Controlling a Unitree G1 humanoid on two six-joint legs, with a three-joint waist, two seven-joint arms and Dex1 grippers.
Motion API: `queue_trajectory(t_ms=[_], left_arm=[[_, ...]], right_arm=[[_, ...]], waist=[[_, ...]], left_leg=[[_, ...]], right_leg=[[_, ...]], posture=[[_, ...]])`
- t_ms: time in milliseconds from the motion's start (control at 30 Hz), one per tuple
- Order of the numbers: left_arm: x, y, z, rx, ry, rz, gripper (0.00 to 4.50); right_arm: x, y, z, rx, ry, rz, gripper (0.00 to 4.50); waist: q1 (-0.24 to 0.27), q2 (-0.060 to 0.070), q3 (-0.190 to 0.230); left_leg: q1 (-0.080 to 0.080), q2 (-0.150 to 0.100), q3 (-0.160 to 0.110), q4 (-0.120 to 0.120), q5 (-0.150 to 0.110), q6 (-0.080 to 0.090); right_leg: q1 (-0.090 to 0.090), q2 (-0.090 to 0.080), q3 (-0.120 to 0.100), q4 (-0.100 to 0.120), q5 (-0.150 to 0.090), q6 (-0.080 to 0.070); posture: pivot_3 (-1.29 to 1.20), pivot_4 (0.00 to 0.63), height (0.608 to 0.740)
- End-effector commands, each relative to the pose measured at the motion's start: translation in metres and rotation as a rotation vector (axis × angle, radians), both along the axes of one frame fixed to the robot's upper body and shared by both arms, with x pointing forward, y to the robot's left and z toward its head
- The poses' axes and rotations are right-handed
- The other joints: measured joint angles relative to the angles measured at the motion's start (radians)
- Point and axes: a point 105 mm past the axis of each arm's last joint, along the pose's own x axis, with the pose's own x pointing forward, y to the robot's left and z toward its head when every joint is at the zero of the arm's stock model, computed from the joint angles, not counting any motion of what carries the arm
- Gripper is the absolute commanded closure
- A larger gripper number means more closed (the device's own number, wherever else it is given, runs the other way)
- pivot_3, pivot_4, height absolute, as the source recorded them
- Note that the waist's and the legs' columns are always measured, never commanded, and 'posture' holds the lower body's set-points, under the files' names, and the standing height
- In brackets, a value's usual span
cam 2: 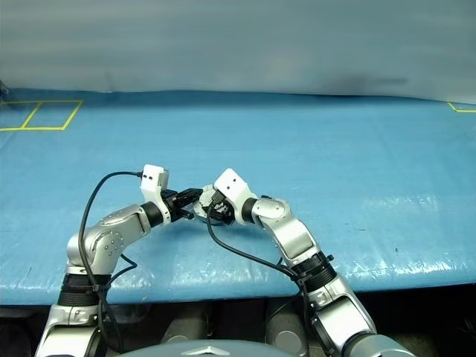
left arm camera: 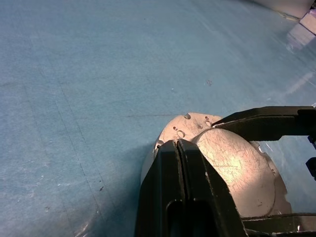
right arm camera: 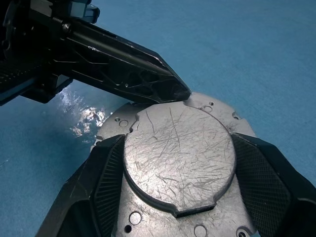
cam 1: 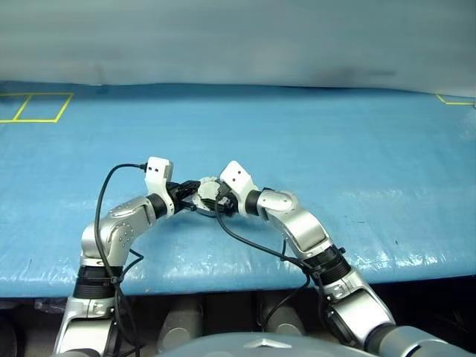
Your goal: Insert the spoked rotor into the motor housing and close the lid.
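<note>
The lid [right arm camera: 177, 158], a scratched dull grey metal cap with a raised flat centre and small holes in its rim, is held just above the blue table near its front edge. My right gripper [right arm camera: 175, 140] is shut on the lid, one black finger on each side of the raised centre. My left gripper [left arm camera: 177, 144] is shut with nothing between its fingers, and its tip touches the lid's rim [left arm camera: 187, 123] from the left. In the eye views both grippers meet at the lid [cam 1: 207, 193]. The spoked rotor is hidden, and the motor housing is partly in view under the lid.
A blue sheet [cam 1: 297, 149] covers the whole table. Yellow tape squares [cam 1: 37, 108] mark its far left corner and a yellow line [cam 1: 454, 100] its far right. The table's front edge [cam 1: 238, 286] runs close below the arms.
</note>
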Motion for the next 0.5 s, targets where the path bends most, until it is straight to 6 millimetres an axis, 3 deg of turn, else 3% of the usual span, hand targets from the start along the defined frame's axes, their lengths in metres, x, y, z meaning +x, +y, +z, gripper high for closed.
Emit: queue_trajectory(t_ms=[33, 267, 400, 500], left_arm=[[-0.003, -0.002, -0.013, 0.022, 0.059, -0.021, 4.5], [-0.006, -0.007, -0.013, 0.023, 0.061, -0.057, 4.5], [-0.007, -0.009, -0.014, 0.032, 0.062, -0.07, 4.5], [-0.007, -0.01, -0.015, 0.039, 0.063, -0.078, 4.5]], right_arm=[[-0.002, -0.003, -0.001, 0.021, 0.018, -0.013, 1.47], [-0.013, -0.005, 0.003, 0.072, 0.079, 0.013, 1.47], [-0.015, -0.017, 0.002, 0.06, 0.08, -0.013, 0.18], [-0.016, -0.031, 0.002, 0.059, 0.088, -0.052, 0.03]], waist=[[0.002, 0.0, 0.0], [0.005, 0.0, 0.0], [0.004, 0.0, 0.0], [0.004, 0.0, 0.0]], left_leg=[[0.0, 0.0, 0.0, 0.0, 0.0, 0.0], [-0.001, 0.0, 0.0, -0.001, 0.0, 0.0], [-0.001, -0.001, 0.0, -0.002, 0.0, 0.0], [-0.001, -0.001, 0.0, -0.002, 0.0, 0.0]], right_leg=[[0.0, 0.0, 0.0, 0.0, 0.0, 0.0], [0.0, -0.001, 0.0, -0.001, 0.0, 0.0], [-0.001, -0.001, 0.0, -0.002, 0.0, 0.0], [-0.001, -0.001, 0.0, -0.001, 0.0, 0.0]], posture=[[0.0, 0.15, 0.74], [0.0, 0.15, 0.74], [0.0, 0.15, 0.74], [0.0, 0.15, 0.74]])
